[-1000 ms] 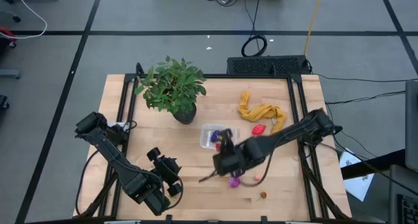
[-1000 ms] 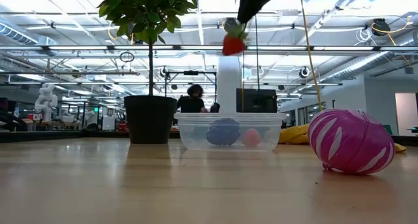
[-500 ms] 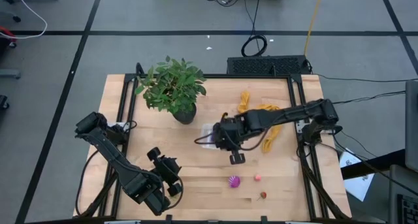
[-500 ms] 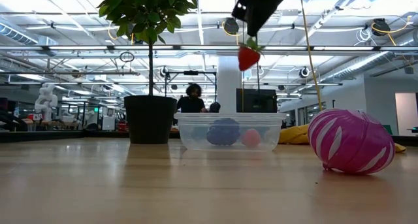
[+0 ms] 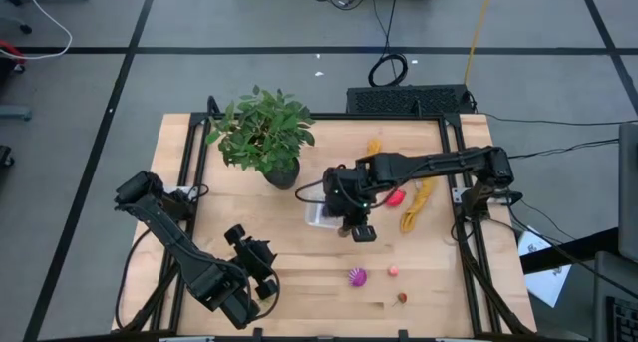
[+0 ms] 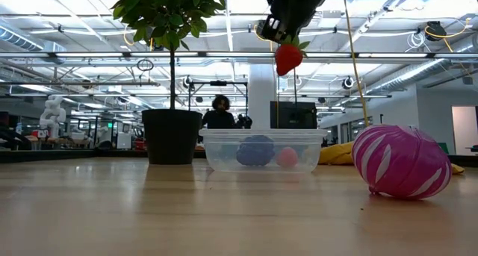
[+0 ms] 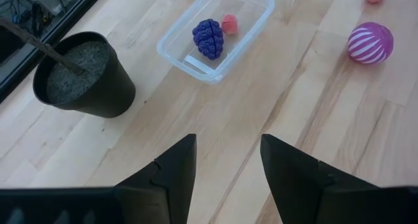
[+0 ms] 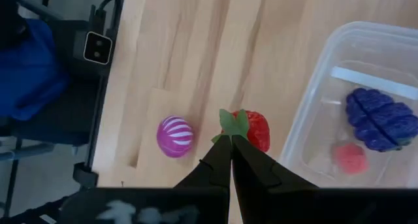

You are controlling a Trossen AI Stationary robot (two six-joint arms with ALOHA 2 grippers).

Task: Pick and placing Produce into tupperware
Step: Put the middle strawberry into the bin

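My right gripper [image 8: 232,140] is shut on a red strawberry [image 6: 288,58] and holds it high over the table, close by the rim of the tupperware [image 7: 215,34]. The clear tupperware [image 6: 258,151] holds a purple bumpy piece [image 7: 209,38] and a pink one [image 7: 229,23]. In the high view the right hand [image 5: 344,197] covers most of it. A magenta striped ball [image 5: 357,276], a small pink piece [image 5: 394,271] and a small strawberry [image 5: 402,298] lie on the wood nearer the front. My left gripper [image 7: 227,145] waits open at the near left. My right gripper pinches the strawberry's green leaf top [image 8: 233,123] between its two fingertips, slanting down from above. The red body [image 8: 255,131] hangs below the fingers, lifted clear of the table and the tupperware.
A potted plant [image 5: 264,133] stands at the far left of the tupperware. A yellow cloth [image 5: 414,197] with a red piece [image 5: 395,195] beside it lies to the right. Bare wood shows between the left gripper and the tupperware.
My right gripper has stayed almost in place by the tupperware, rolling its wrist. The strawberry stayed hanging from the shut fingers, high above the table.
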